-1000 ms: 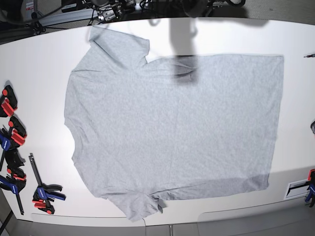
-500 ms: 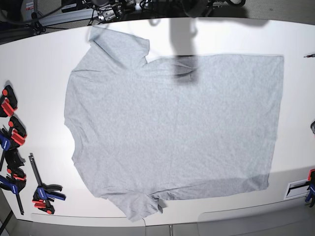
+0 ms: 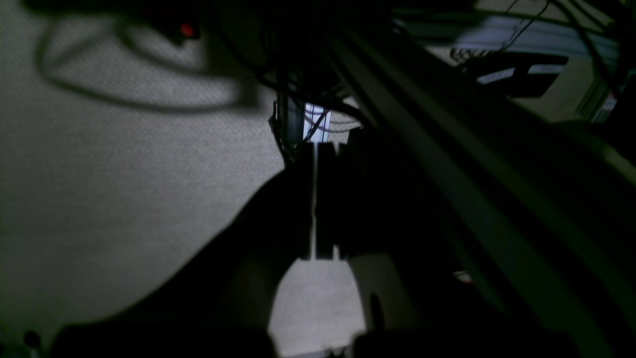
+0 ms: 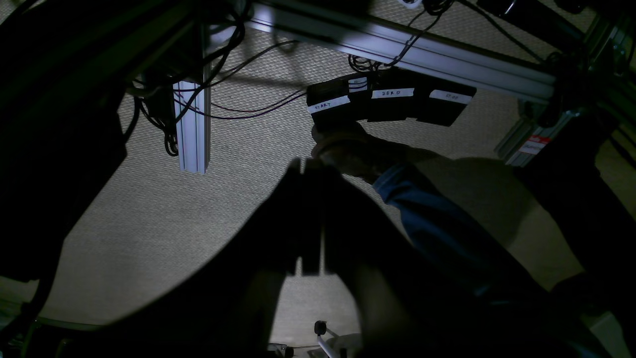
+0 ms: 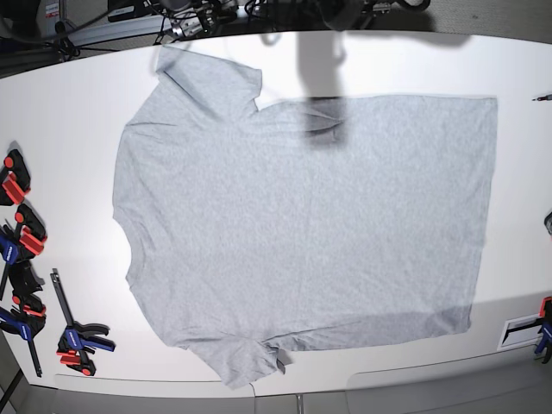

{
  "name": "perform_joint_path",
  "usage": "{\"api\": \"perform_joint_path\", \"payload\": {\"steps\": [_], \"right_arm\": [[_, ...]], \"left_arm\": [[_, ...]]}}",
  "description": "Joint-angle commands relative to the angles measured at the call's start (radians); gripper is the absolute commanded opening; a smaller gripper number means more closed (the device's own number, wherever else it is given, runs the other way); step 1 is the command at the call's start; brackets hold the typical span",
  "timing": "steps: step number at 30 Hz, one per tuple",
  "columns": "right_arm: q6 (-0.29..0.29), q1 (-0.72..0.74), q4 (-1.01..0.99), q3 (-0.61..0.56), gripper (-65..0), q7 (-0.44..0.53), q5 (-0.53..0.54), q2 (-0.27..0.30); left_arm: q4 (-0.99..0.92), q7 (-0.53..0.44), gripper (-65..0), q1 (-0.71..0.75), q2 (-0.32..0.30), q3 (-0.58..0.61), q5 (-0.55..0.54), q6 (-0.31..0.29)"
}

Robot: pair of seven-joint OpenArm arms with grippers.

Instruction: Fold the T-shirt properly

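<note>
The light heather-grey T-shirt lies spread flat on the white table, plain side up. Its neck is toward the left and its hem toward the right. One sleeve is at the back left, the other at the front. Both grippers show at the top edge of the base view. In the left wrist view my left gripper is a dark silhouette, jaws together with a hairline slit, above carpet floor. In the right wrist view my right gripper is likewise shut and empty. The shirt shows in neither wrist view.
Several red, blue and black clamps lie along the table's left edge, and another at the right edge. A dark shadow falls on the shirt's back edge. A labelled black pedal box, a jeans leg and aluminium framing show in the right wrist view.
</note>
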Motion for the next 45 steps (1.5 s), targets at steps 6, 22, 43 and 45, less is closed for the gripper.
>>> {"api": "perform_joint_path", "payload": {"steps": [6,22,43,45], "right_arm": [[-0.008,-0.04,0.009,0.0,-65.0,0.0,-0.007,0.013],[-0.01,-0.424,0.315,0.0,-65.0,0.114,-0.037,0.089],[0.02,-1.001,1.387,0.009,-65.0,0.132,0.18,0.207],[0.02,-1.031,1.476,0.031,-65.0,0.132,0.181,0.217]], "left_arm": [[0.059,-0.006,-65.0,0.073,-0.019,-0.002,-0.005,-0.014],[0.586,-0.026,-65.0,0.509,-0.218,-0.005,-0.204,-0.15],[1.445,-0.024,-65.0,1.064,-0.268,-0.275,-0.285,-0.237],[1.49,-0.013,-65.0,1.085,-0.268,-0.311,-0.323,-0.236]]}}
